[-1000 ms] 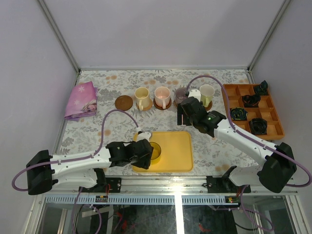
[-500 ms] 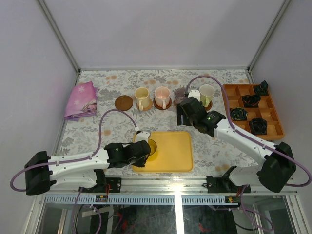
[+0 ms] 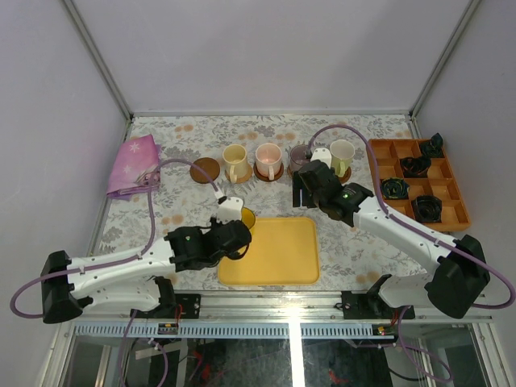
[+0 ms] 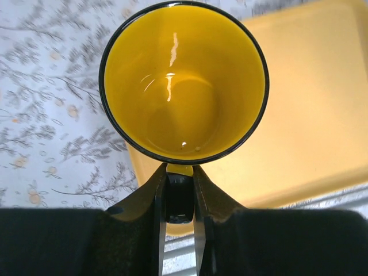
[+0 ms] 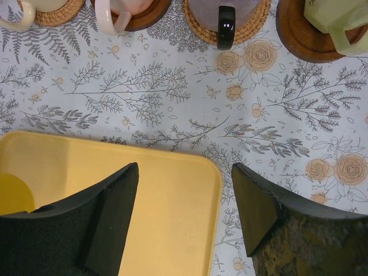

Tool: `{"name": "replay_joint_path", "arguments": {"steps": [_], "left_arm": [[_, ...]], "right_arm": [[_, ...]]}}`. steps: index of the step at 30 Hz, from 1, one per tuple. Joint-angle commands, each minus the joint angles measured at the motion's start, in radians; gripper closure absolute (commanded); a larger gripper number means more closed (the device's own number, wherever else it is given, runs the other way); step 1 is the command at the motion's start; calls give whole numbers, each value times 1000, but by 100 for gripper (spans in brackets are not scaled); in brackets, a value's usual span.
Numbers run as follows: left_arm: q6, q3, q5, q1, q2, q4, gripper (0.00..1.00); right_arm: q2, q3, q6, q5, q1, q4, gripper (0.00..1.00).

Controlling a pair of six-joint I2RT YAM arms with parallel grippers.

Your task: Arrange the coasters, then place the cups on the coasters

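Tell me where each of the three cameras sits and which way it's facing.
Top external: above and behind the robot, facing down at the table; both arms show.
Left wrist: on the left arm, facing down into the yellow cup; left pincer grips its handle.
Right wrist: on the right arm, facing down past the open right pincer.
Shared: yellow tray.

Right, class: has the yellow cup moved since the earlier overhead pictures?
Yes. Held by the left gripper, the yellow cup has gone from over the left part of the yellow tray to its far-left corner.
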Motion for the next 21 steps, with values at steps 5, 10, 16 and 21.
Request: {"name": "replay_joint_path", "arguments": {"steps": [5,10,16,21], "left_arm": [[-77,98,-336,21,-39,-28,100],[-57,77,-366,124,-83,29,100],[118,39,-270,363,-134,229,100],[289,51,-140,564,-94,401,100]], "right_arm": [[-51,3,-11,48,6,31,27],[-53,-3,-17,51,6,48,27],[-30,21,-49,44,5,62,27],[-7,43,-76,41,6,77,27]]}}
